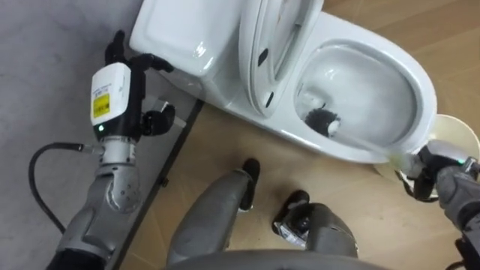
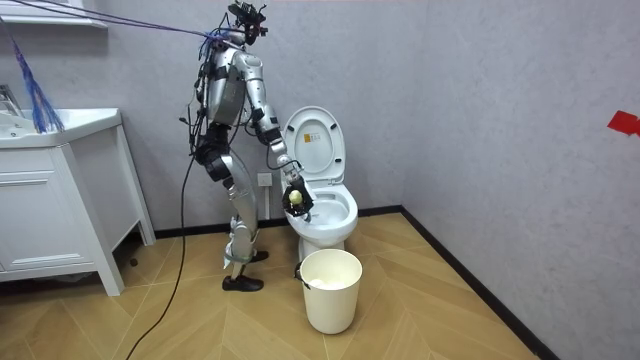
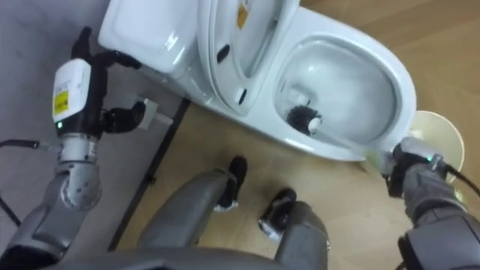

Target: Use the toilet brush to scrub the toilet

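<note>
One brush (image 1: 324, 120): dark bristly round head in bowl (image 1: 375, 97), pale thin handle (image 1: 396, 157).
Right hand (image 1: 433, 171): curled round handle, near-right rim.
Left hand (image 1: 124, 90): relaxed, empty, beside tank (image 1: 172, 34).
Toilet (image 1: 409, 71): glossy white, oval, lid (image 1: 274, 37) up.

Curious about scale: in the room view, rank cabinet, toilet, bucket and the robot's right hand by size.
cabinet
toilet
bucket, nearer the camera, so its rank against the toilet is unsure
right hand, gripping the brush

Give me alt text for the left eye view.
The right hand grips a brush whose dark head sits down in the toilet bowl, with the lid raised. The left hand is open beside the tank. A pale bin shows behind the right hand.
</note>
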